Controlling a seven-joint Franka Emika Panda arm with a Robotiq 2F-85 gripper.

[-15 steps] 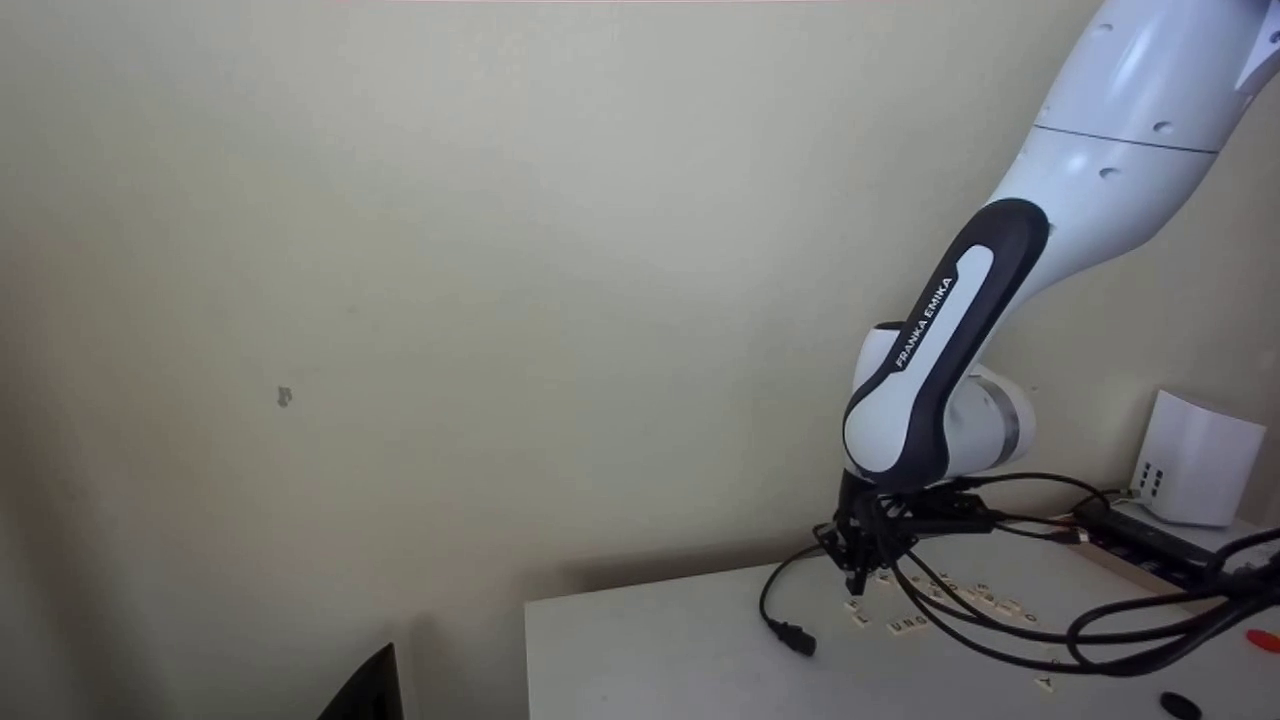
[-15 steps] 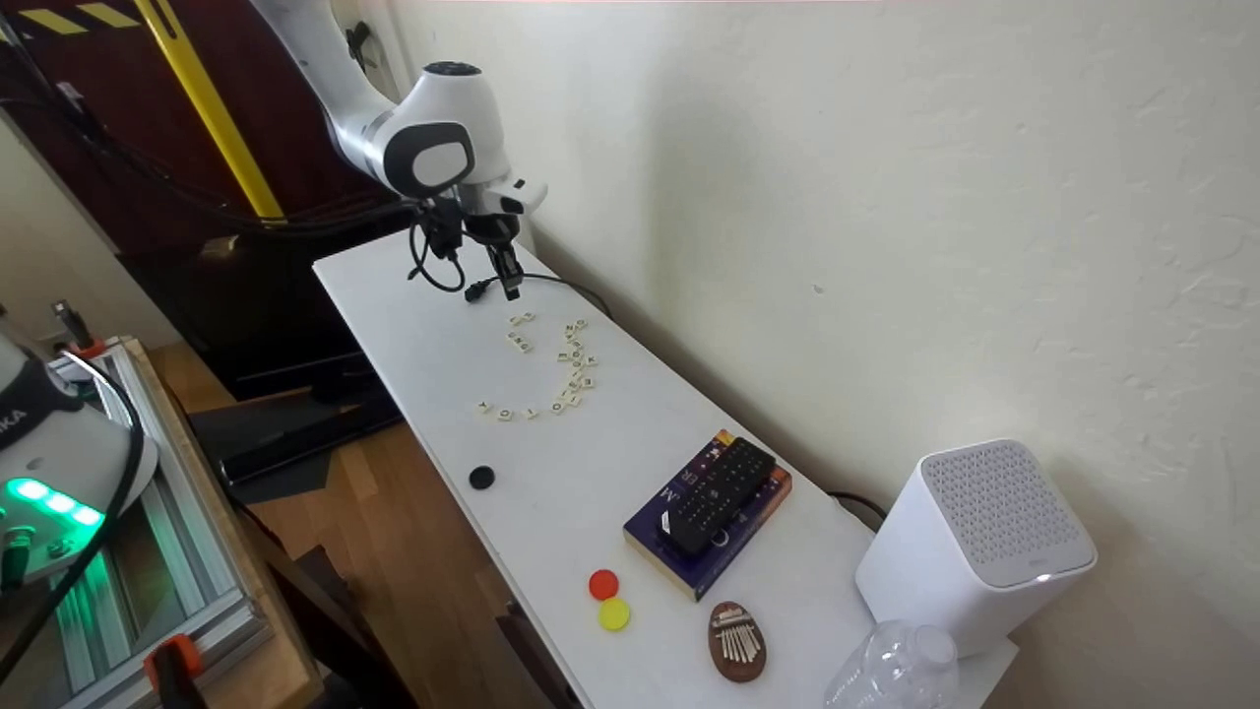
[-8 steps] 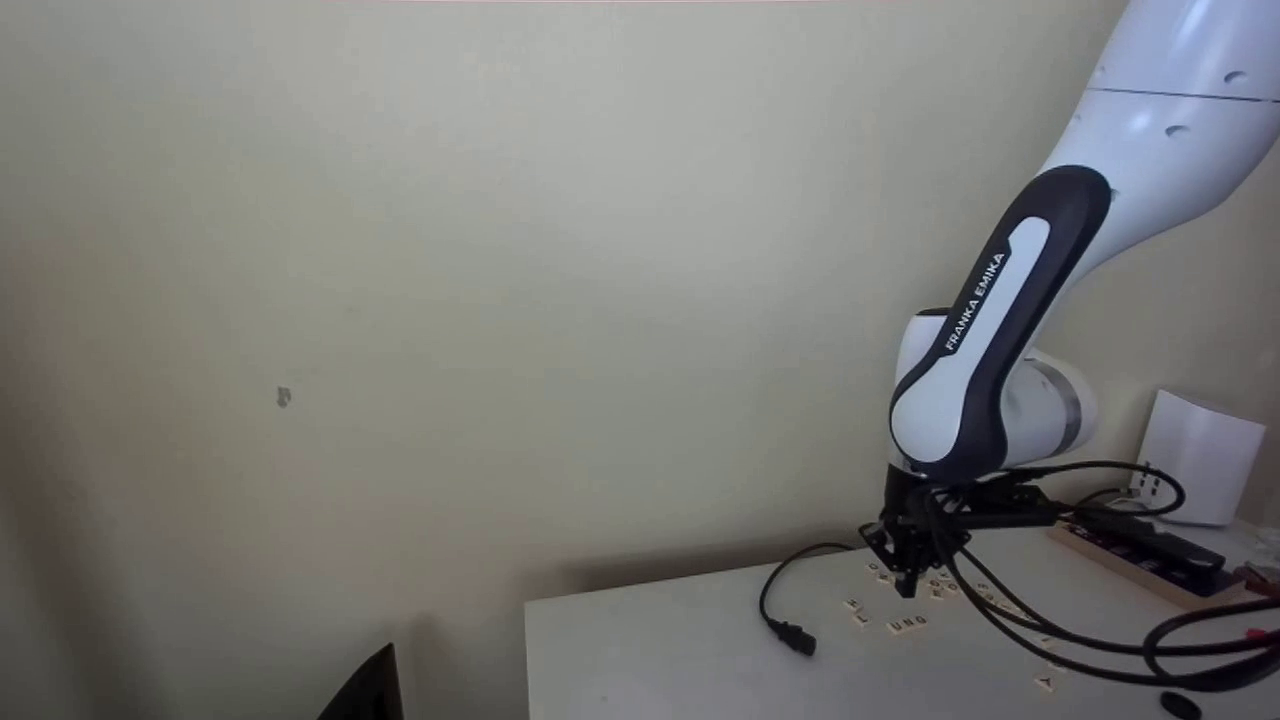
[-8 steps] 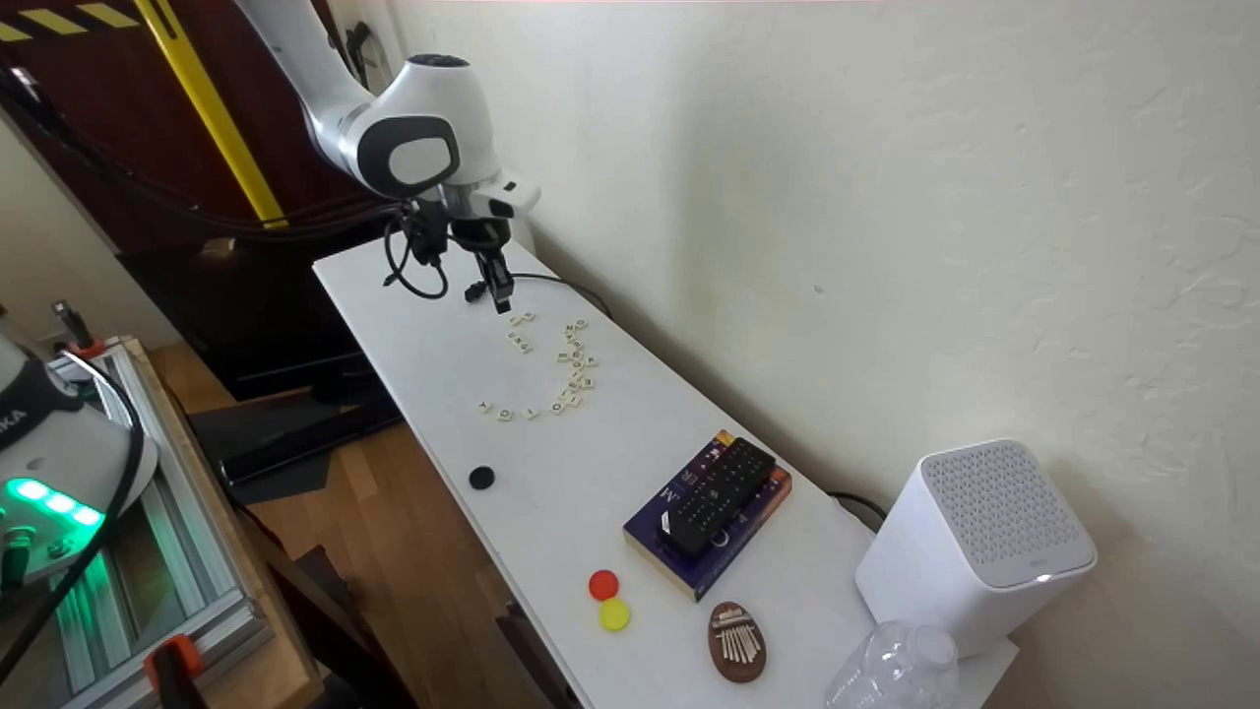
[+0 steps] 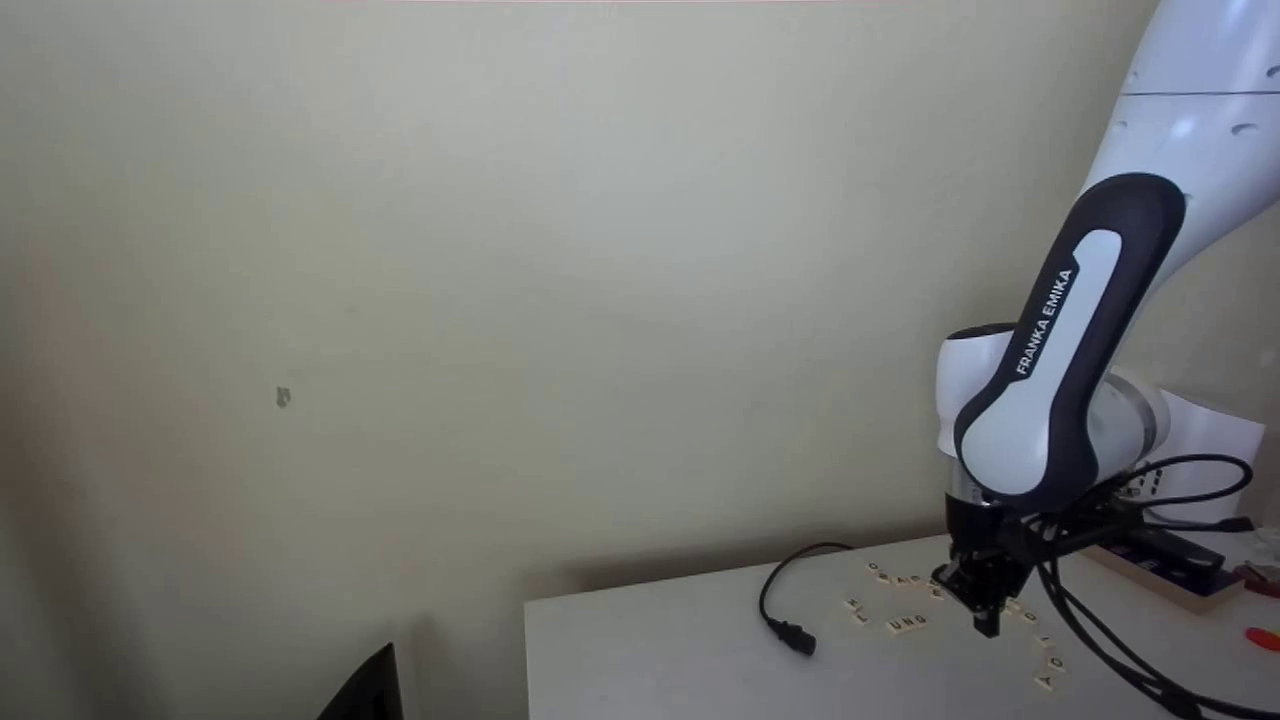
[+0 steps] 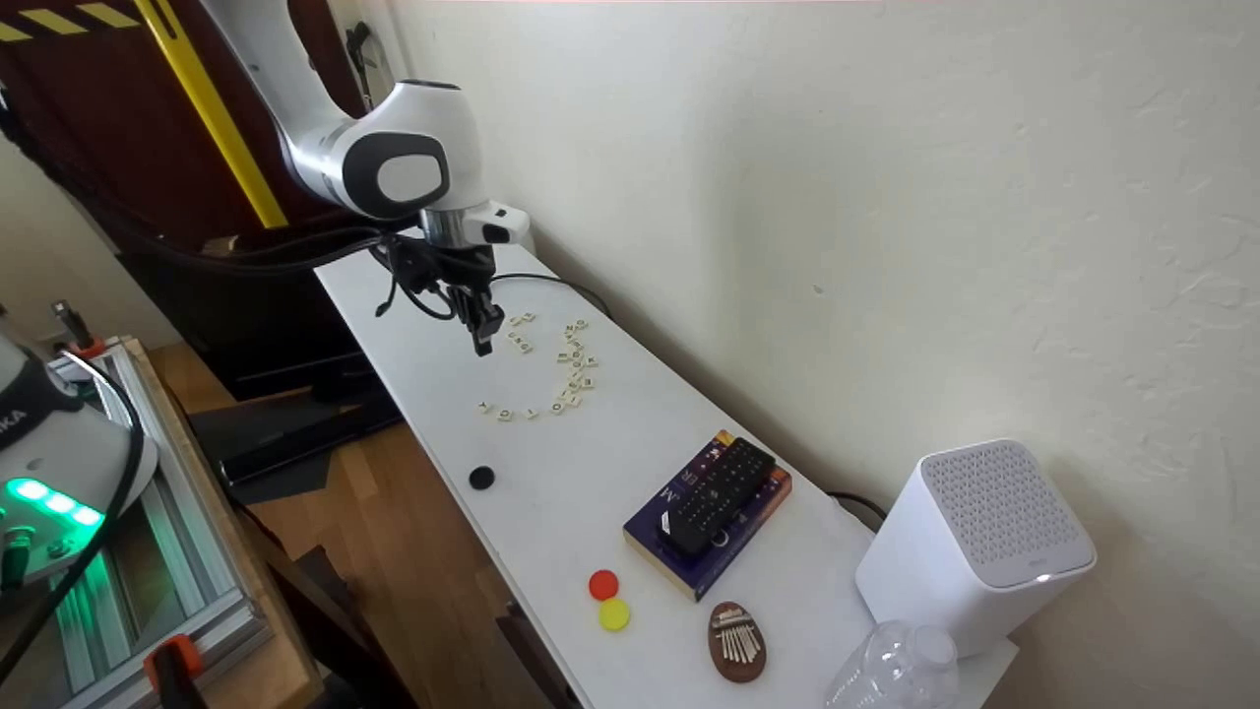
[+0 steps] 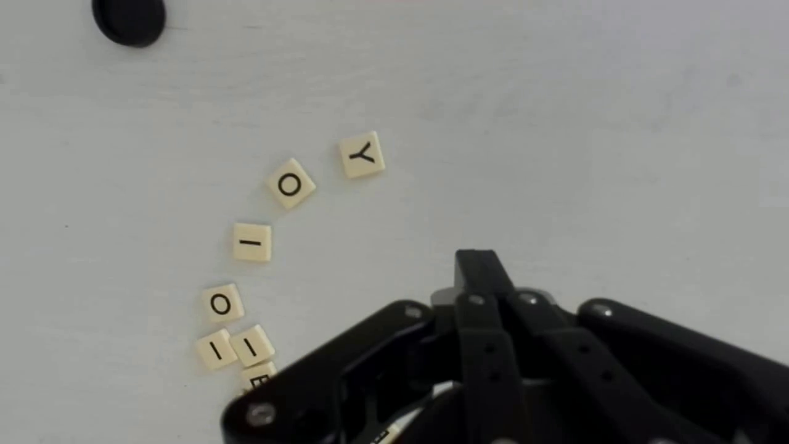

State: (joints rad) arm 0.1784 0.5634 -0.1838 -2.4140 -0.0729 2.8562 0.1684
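Note:
My gripper (image 7: pixel 478 259) is shut, its black fingertips pressed together with nothing between them. In an exterior view the gripper (image 5: pixel 987 628) points down over the white table, amid scattered cream letter tiles; its exact height is hard to judge. The wrist view shows a Y tile (image 7: pixel 362 154), an O tile (image 7: pixel 291 184) and an I tile (image 7: pixel 252 242) ahead and to the left, apart from the fingers. More tiles sit lower left, partly hidden by the gripper. Beside the gripper (image 6: pixel 482 347), a short row of tiles (image 6: pixel 519 342) lies on the table.
A black cable plug (image 5: pixel 795 637) lies near the table's end. Elsewhere on the table are a black disc (image 6: pixel 481 478), red disc (image 6: pixel 603 584), yellow disc (image 6: pixel 614 614), book (image 6: pixel 645 542) bearing a remote (image 6: pixel 719 497), thumb piano (image 6: pixel 736 640), white router (image 6: pixel 984 561) and clear bottle (image 6: pixel 901 665).
The arm has swung away from the cable plug and across toward the tiles, its tip now lower in both exterior views. The gripper stays shut, and the tabletop objects have not moved.

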